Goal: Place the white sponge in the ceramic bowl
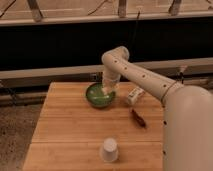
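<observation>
The green ceramic bowl (pixel 98 97) sits on the wooden table (pixel 65 125) at the back middle. My gripper (pixel 106 90) points down into the right side of the bowl, reaching in from the right. A small pale patch at its tip, just over the bowl's inside, may be the white sponge (pixel 106 92). I cannot tell it apart from the gripper, or tell whether it is held or lying in the bowl.
A white bottle with a label (pixel 134 95) lies to the right of the bowl. A small dark brown object (pixel 138 118) lies in front of it. An upturned white paper cup (pixel 109 149) stands near the table's front edge. A dark wall with rails runs behind the table.
</observation>
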{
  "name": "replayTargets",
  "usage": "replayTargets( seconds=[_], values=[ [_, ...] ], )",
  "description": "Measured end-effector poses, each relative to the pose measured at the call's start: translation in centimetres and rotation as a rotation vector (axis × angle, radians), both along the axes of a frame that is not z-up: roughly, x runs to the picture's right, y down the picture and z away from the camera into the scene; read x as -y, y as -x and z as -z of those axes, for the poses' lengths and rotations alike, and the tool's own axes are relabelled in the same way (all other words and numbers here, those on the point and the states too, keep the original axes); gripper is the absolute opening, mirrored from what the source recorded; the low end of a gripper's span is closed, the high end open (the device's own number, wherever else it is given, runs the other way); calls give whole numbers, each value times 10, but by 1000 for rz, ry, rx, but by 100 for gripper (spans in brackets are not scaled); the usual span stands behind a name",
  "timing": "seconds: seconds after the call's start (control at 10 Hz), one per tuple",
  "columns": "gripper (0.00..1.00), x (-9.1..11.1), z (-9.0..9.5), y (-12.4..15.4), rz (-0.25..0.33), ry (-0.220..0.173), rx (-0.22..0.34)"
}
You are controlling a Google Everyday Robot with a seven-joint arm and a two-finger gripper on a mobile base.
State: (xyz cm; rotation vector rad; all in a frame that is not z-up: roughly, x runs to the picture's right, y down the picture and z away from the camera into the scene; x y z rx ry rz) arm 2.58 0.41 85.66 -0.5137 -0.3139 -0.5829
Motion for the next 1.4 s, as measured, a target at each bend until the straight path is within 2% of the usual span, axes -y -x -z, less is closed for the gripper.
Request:
replayTargets(
  seconds=[0.5,0.7,1.1,1.3,1.4],
  values=[
    [0,3,-2,1,10,-1,9],
    [8,4,-2,1,14,-2,14],
    [16,5,-4,1,21,-2,21],
    [30,5,-5,1,25,-2,25],
    [30,5,-5,2,27,-3,27]
  ],
)
